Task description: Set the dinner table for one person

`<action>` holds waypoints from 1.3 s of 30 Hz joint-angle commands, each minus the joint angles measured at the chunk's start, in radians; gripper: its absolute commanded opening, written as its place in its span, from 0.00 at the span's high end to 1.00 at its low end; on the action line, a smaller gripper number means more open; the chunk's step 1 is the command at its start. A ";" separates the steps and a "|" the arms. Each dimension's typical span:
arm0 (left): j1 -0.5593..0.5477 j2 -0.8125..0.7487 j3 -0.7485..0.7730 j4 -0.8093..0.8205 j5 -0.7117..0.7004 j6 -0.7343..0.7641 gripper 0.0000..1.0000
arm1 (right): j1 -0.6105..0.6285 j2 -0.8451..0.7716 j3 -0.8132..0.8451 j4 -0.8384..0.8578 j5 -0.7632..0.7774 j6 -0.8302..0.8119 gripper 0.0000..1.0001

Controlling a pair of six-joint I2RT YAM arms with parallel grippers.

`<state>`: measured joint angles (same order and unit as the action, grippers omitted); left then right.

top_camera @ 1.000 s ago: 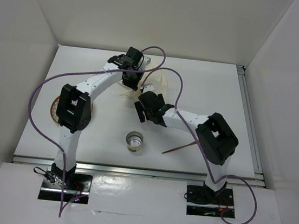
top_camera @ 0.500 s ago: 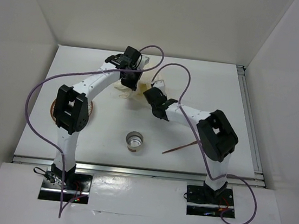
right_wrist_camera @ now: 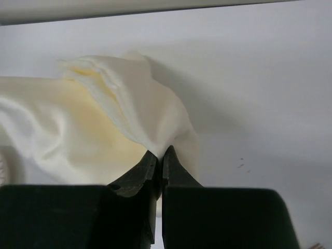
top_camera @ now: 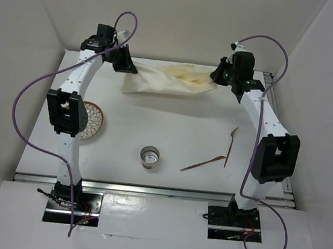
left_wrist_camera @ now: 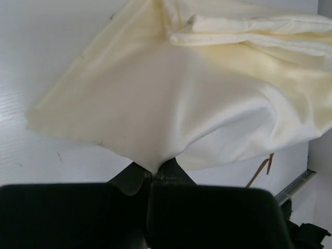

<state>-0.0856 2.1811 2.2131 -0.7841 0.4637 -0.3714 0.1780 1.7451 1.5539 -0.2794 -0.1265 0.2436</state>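
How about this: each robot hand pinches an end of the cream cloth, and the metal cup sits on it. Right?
No. The top view shows the metal cup on the white table, apart from the cream cloth. Left hand and right hand do pinch its ends.

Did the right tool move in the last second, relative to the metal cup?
Yes. The right tool went from near the metal cup to the dinner table's far right corner, shut on the cream cloth.

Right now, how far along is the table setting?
Done: nothing looks placed yet. In hand: left gripper and right gripper each pinch an end of the cream cloth, stretched between them. Left: lay it flat, then arrange the plate, metal cup and wooden utensils.
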 commanded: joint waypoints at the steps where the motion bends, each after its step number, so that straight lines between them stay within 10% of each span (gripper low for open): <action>1: 0.004 -0.107 -0.056 -0.015 0.141 -0.052 1.00 | -0.003 -0.071 0.055 -0.079 -0.177 0.074 1.00; 13: -0.043 -0.580 -0.949 0.103 0.079 -0.090 1.00 | -0.052 -0.485 -0.627 -0.247 -0.186 0.289 1.00; 21: -0.066 -0.341 -0.571 0.028 0.032 -0.099 1.00 | -0.083 -0.370 -0.410 -0.212 -0.223 0.258 1.00; 27: -0.019 0.073 0.387 -0.165 0.166 -0.173 1.00 | -0.170 0.023 0.343 -0.268 -0.283 0.278 1.00; 31: 0.046 -0.102 0.098 0.176 0.249 -0.289 1.00 | -0.195 0.042 0.447 -0.250 -0.274 0.287 1.00; 39: 0.058 -0.150 -0.202 0.062 0.213 -0.133 1.00 | -0.229 -0.234 -0.332 -0.058 -0.272 0.332 1.00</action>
<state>-0.0074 2.0335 2.1368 -0.6750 0.6483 -0.5552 -0.0441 1.5856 1.4635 -0.3851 -0.3847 0.5449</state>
